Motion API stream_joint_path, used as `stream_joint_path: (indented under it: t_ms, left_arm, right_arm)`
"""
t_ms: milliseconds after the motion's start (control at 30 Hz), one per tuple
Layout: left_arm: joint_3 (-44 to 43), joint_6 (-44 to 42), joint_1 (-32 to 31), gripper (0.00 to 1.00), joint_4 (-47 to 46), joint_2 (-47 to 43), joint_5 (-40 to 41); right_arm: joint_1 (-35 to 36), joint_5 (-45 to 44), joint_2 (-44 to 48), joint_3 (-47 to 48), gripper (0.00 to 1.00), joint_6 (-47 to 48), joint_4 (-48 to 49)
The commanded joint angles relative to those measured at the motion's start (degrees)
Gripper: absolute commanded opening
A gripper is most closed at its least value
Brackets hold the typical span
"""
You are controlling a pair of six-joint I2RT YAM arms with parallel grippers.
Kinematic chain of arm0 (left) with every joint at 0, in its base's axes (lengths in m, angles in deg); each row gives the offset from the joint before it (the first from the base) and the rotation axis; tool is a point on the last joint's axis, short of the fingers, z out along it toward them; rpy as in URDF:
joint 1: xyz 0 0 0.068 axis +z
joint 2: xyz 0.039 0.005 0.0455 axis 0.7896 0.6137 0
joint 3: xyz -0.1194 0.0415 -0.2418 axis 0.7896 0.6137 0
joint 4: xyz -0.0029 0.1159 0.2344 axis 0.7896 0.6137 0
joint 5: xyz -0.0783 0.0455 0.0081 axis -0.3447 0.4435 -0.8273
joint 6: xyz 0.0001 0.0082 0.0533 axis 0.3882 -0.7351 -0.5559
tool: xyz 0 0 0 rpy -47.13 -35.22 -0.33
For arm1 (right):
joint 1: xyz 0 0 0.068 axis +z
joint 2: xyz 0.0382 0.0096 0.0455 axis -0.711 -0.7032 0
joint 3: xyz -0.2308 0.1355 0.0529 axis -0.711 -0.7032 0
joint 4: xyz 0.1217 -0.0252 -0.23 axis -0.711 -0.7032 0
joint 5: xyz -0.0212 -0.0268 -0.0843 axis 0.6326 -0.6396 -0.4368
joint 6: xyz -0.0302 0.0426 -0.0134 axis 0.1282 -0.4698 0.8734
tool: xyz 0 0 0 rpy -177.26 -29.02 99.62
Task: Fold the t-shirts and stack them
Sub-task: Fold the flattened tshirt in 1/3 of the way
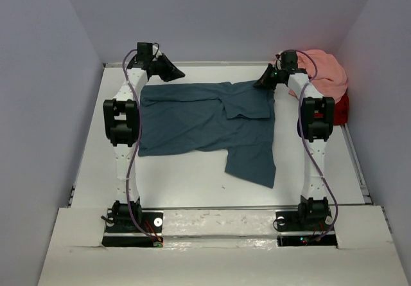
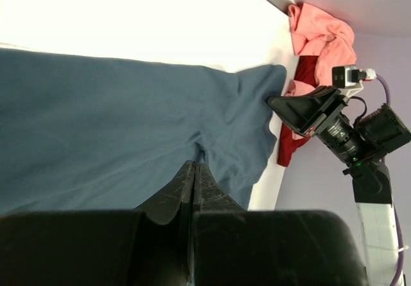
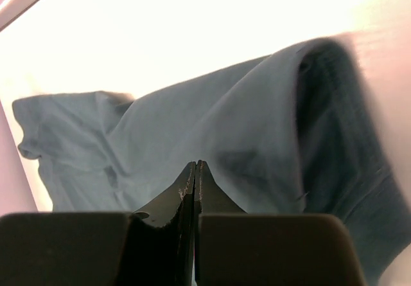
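Looking down from the overhead camera, I have the dark teal-blue cotton short-sleeved shirt (image 1: pixel 192 122) spread across the middle of the white table (image 1: pixel 192 186). It is wrinkled, with one sleeve trailing toward the arm bases on the right side and a flap of cloth doubled over near its far right corner.

My left gripper (image 1: pixel 173 72) sits at the shirt's far left corner and my right gripper (image 1: pixel 264 80) at its far right corner, the left raised above the table and the right low over the fabric edge. On the left wrist camera the two black fingers are pressed together with only a hairline between them, their tips over the blue cloth. I cannot tell whether any fabric is pinched there. The right wrist camera shows its fingers fully together too, tips in front of the blue shirt, which humps up in a fold on the right of that view. Whether cloth is caught between them I cannot tell either.

The crumpled salmon pink cotton shirt (image 1: pixel 324 74) is heaped in the table's far right corner, just beyond the right gripper. It lies on top of the bunched red cotton shirt (image 1: pixel 340 109). Neither is folded.
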Motion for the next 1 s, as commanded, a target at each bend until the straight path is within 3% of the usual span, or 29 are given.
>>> stream_joint_path:
  t_ms: [0,333,967]
  left_arm:
    - [4.3,-2.5,0.1,0.08,-2.0,-3.9,0.1]
    - [7.4,-3.5,2.1,0.08,-2.3,-3.5,0.8]
    - [10.7,-8.1,7.0,0.08,6.4,-7.0,7.8]
  right_arm:
    - [-0.5,0.1,-1.6,4.6,0.0,-0.1,4.2]
    - [-1.5,-7.3,-4.0,5.3,0.0,1.2,4.2]
    - [-3.8,-7.5,-11.8,15.9,0.0,1.3,4.2]
